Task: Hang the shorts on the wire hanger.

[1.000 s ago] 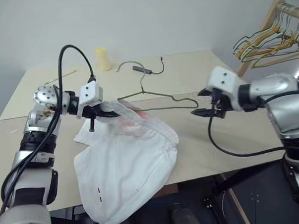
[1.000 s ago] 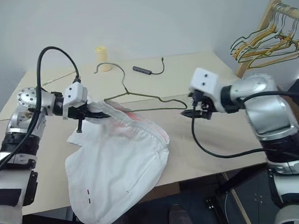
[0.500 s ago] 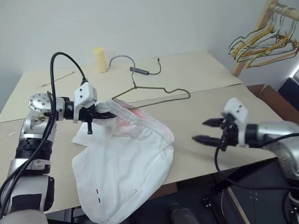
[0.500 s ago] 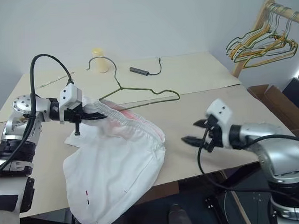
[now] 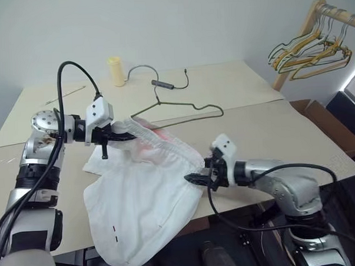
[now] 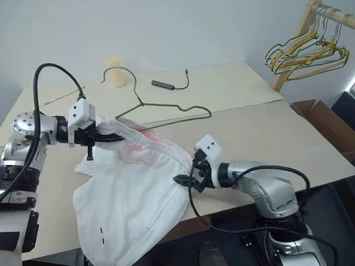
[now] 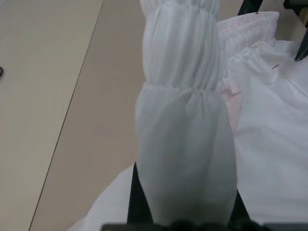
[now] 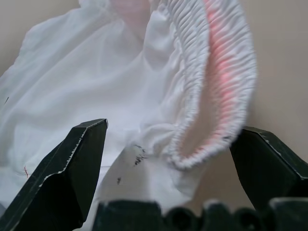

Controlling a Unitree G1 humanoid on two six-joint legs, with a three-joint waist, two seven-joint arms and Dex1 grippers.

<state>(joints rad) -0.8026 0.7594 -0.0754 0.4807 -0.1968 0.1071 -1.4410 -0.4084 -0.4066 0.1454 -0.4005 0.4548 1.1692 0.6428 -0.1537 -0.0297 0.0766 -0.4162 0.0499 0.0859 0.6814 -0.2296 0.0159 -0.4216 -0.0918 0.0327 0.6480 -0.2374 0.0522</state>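
**Right arm dropped from hanger side to the waistband**

Left end effector [image 5: 116, 136] stays clamped on one end of the shorts' [image 5: 148, 196] waistband, holding it up off the bench [image 5: 266, 135]; it hasn't moved. Right end effector [image 5: 195, 178] was up by the hanger's [image 5: 185, 106] far tip a second ago and has since swung down and in. It now sits at the opposite waistband end, fingers wide, with the gathered elastic between them in the wrist view, not yet closed. Shorts lie mostly on the bench, one leg draped over the near edge. Hanger is propped up off the bench behind the shorts, its near corner inside the lifted waistband, untouched by either end effector. Likely read: setting up a two-point grip to spread the waistband before threading the rest of the hanger.
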